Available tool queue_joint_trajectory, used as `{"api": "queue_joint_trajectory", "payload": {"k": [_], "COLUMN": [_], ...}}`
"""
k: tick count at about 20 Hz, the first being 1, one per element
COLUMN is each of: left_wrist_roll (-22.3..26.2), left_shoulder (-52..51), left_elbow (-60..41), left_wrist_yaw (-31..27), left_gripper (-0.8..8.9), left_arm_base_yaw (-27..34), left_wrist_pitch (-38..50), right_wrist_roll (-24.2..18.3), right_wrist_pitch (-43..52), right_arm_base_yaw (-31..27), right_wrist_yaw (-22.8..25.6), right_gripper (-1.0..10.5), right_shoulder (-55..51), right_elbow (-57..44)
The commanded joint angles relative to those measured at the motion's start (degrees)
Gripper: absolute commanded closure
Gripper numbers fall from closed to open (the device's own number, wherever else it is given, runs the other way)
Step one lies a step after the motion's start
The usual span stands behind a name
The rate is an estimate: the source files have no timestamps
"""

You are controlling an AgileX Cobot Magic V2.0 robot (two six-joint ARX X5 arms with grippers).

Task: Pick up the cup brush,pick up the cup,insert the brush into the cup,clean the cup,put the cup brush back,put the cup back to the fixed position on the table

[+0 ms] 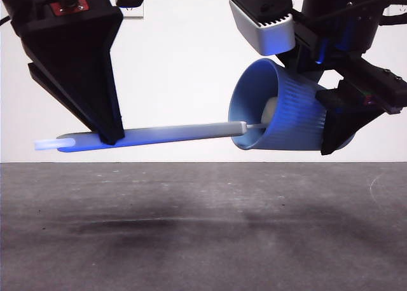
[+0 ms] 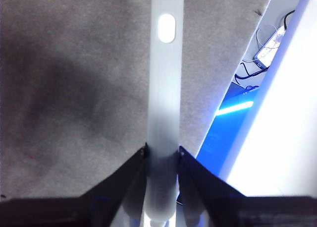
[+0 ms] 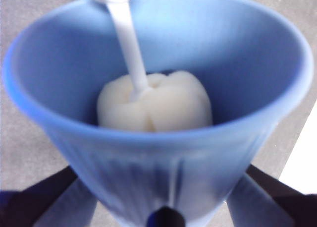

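The surface (image 1: 203,227) lies below the cup (image 1: 289,110), which my right pincer (image 1: 337,122) clamps by its ribbed, light wall; my left pincer (image 1: 105,135) pinches the stiff brush (image 1: 159,135) mid-handle, soft sponge inside the cup.

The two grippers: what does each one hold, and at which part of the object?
The left gripper clamps the cup brush on its grey handle, near the looped end. The right gripper grips the cup around its ribbed wall, near the base.

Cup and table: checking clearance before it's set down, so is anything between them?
Nothing: in the front view the cup hangs tilted above a bare stretch of table.
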Motion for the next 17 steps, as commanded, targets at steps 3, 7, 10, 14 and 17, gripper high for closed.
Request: {"api": "queue_joint_trajectory", "payload": {"k": [3, 7, 10, 14, 17], "left_wrist_roll": [-1.14, -1.14, -2.10, -2.16, -2.08], "left_shoulder": [-0.13, -2.40, -5.64, -10.73, -15.21], "left_elbow": [0.09, 0.09, 0.09, 0.09, 0.09], "left_wrist_yaw": [-2.29, -7.74, -7.72, -11.87, -12.04], "left_gripper": [8.22, 8.22, 8.22, 8.22, 8.22], "left_arm_base_yaw": [0.22, 0.83, 2.97, 6.21, 8.26], "left_wrist_pitch": [-3.19, -9.66, -12.50, -18.91, -23.26], "right_wrist_roll": [1.77, 1.81, 2.78, 4.46, 5.57], "right_wrist_pitch": [0.33, 0.31, 0.31, 0.31, 0.37], "right_arm_base_yaw": [0.20, 0.20, 0.20, 0.20, 0.20], "right_wrist_yaw": [-0.33, 0.74, 0.74, 0.76, 0.76], "right_gripper": [9.6, 9.6, 9.6, 9.6, 9.6], "right_shoulder": [0.50, 0.50, 0.50, 0.50, 0.50], "right_elbow": [0.17, 0.17, 0.17, 0.17, 0.17]}}
